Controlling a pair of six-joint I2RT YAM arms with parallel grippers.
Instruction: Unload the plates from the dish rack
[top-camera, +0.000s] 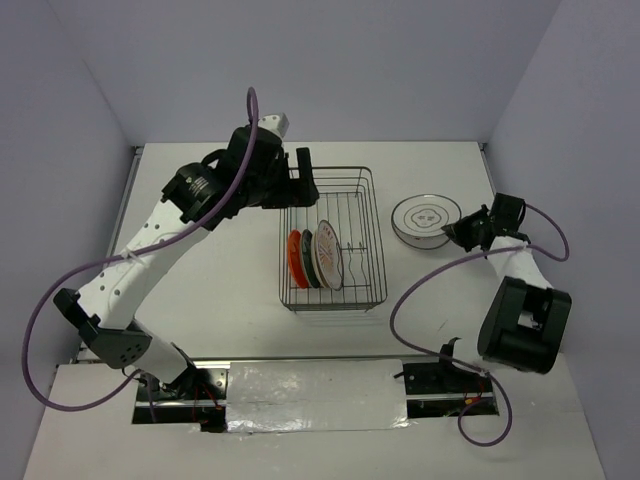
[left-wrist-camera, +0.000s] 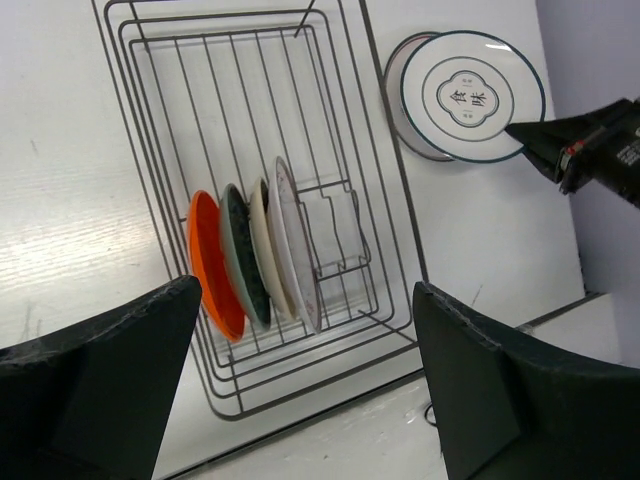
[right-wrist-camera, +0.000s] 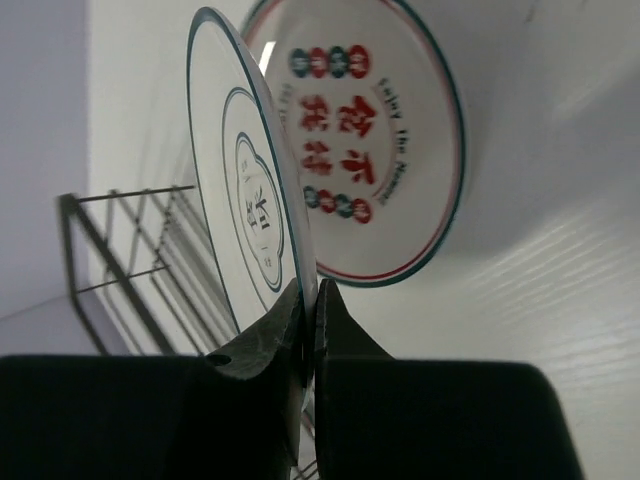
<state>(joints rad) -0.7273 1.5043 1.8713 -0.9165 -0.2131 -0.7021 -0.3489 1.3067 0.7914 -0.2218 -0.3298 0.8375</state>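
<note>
Right hand (right-wrist-camera: 308, 300): clamped on the ringed plate's (right-wrist-camera: 245, 190) rim.
Ringed plate: stuck out toward the rack (top-camera: 340, 172), nearly flat, face up, over a lettered plate (right-wrist-camera: 400, 150) near the right edge.
Left hand (left-wrist-camera: 310, 400): fingers apart, above the rack.
Rack: four plates (left-wrist-camera: 255, 260) stood on edge.

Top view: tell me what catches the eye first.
The wire rack sits in the middle of the table, with four plates standing on edge at its near end. To its right, the right gripper pinches a ringed plate by the rim, over a second plate lying flat. The left gripper hangs open at the rack's far left edge.
</note>
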